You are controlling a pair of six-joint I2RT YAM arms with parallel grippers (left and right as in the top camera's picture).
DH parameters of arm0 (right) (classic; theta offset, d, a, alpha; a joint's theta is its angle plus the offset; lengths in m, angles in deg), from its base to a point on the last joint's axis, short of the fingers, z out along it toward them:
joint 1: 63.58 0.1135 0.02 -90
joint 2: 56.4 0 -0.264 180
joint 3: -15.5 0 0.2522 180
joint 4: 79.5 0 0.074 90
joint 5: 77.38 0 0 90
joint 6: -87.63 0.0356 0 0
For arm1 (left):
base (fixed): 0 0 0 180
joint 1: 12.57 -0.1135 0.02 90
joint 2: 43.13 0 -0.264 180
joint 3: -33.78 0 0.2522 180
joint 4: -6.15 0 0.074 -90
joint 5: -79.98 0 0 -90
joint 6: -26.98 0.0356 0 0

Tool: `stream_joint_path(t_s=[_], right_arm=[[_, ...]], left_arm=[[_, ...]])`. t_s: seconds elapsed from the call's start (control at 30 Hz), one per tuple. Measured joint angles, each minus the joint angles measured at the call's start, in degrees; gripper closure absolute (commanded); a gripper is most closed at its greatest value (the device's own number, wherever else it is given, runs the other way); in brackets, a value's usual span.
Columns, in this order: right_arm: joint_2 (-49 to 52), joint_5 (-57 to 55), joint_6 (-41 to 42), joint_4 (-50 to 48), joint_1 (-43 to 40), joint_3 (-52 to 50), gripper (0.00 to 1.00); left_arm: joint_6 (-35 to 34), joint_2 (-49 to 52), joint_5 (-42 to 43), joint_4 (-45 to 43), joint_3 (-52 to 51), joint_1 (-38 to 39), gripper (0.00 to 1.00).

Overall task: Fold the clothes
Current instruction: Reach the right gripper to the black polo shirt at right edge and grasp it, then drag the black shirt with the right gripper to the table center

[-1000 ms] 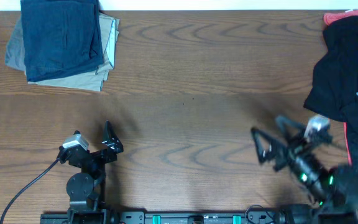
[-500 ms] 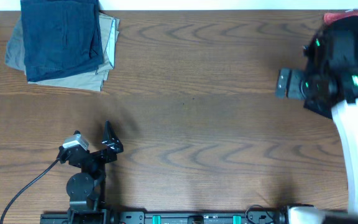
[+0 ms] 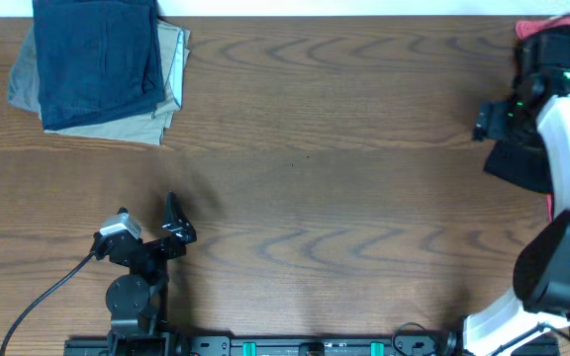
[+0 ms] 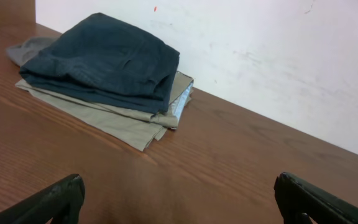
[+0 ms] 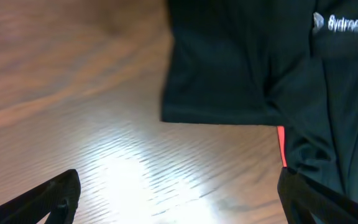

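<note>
Right hand (image 5: 179, 200): released, fingers spread wide, nothing between them; below the gap lie bare wood and the near edge of the shirt.
Right hand, place: far right of the desk (image 3: 315, 178), at the left edge of the black fabric, seen from overhead (image 3: 490, 121); the white arm reaches to it from the near right corner.
Contact: the pictures do not show whether either finger touches the cloth.
Black shirt (image 5: 229, 62): unfolded and rumpled, lying on the desk at the far right edge (image 3: 516, 166); the arm covers much of it from overhead, and a straight hem runs across the right wrist view.
Logo print (image 5: 344, 23): small white lettering on the shirt, to the right in the wrist view.
Red T-shirt (image 3: 537, 27): under the black shirt, showing at the far right corner and as a thin strip at a fold (image 5: 281, 144).
Left hand (image 3: 174, 222): released, fingers wide apart, gripping nothing (image 4: 179, 205); near left of the desk, well apart from the shirt.
Navy garment (image 3: 97, 59): folded, far left, on top of the pile (image 4: 104, 59).
Khaki garment (image 4: 104, 118): folded beneath the navy one, its edges sticking out on the near and right sides (image 3: 166, 99).
</note>
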Motion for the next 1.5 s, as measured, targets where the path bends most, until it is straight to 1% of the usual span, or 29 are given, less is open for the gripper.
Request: stream_joint_path(t_s=[0.13, 0.2, 0.23, 0.27, 0.3, 0.4, 0.6, 0.8, 0.87, 0.93, 1.0, 1.03, 1.1, 1.13, 1.17, 1.3, 1.5], right_arm=[[2.32, 1.9, -1.03, -1.22, -2.93, 0.0, 0.12], [3.69, 3.32, -1.77, -1.57, -3.78, 0.02, 0.09], [4.72, 3.93, -2.1, -1.68, -4.04, 0.04, 0.01], [5.44, 4.24, -2.03, -1.7, -4.31, 0.04, 0.01], [6.54, 4.59, -2.49, -1.68, -4.39, 0.07, 0.04], [10.14, 5.31, -3.43, -2.01, -4.61, 0.09, 0.19], [15.5, 5.62, -3.54, -3.34, -4.81, 0.09, 0.22], [17.57, 5.73, -3.58, -4.66, -5.44, 0.09, 0.22], [18.12, 5.77, -3.61, -4.85, -6.23, 0.09, 0.24], [18.21, 6.03, -3.82, -4.87, -6.95, 0.11, 0.3], [18.23, 6.01, -4.17, -4.98, -7.41, 0.11, 0.43], [18.25, 6.03, -4.37, -5.09, -7.58, 0.11, 0.51], [18.27, 5.55, -4.61, -5.44, -7.67, 0.11, 0.78], [18.29, 5.2, -4.52, -5.49, -7.65, 0.11, 0.94], [18.29, 4.9, -4.59, -5.49, -7.65, 0.11, 0.99], [18.29, 4.61, -3.93, -4.81, -7.65, 0.52, 0.99], [17.79, 6.73, -2.29, -0.94, -7.63, 3.26, 0.99]], left_arm=[[0.0, 0.0, 0.0, 0.0, 0.0, 0.0, 0.02], [0.0, 0.0, 0.0, 0.0, 0.0, 0.0, 0.02], [0.0, 0.0, 0.0, 0.0, 0.0, 0.0, 0.02], [0.0, 0.0, 0.0, 0.0, 0.0, 0.0, 0.02], [0.0, 0.02, 0.0, 0.0, 0.0, 0.0, 0.02], [0.0, 0.0, 0.0, 0.0, 0.0, 0.0, 0.02], [0.0, 0.0, 0.0, 0.0, 0.0, 0.0, 0.02], [0.0, 0.0, 0.0, 0.0, 0.0, 0.0, 0.02], [0.0, 0.0, 0.0, 0.0, 0.0, 0.0, 0.02], [0.0, 0.0, 0.0, 0.0, 0.0, 0.0, 0.02], [0.0, 0.0, 0.0, 0.0, 0.0, 0.0, 0.02], [0.0, 0.0, 0.0, 0.0, 0.0, 0.0, 0.02], [0.0, 0.0, 0.0, 0.0, 0.0, 0.0, 0.02], [0.0, 0.02, 0.0, 0.0, 0.0, 0.0, 0.02], [0.0, 0.0, 0.0, 0.0, 0.0, 0.0, 0.02], [0.0, 0.0, 0.0, 0.0, 0.0, 0.0, 0.02], [0.0, 0.0, 0.0, 0.0, 0.0, 0.0, 0.02]])
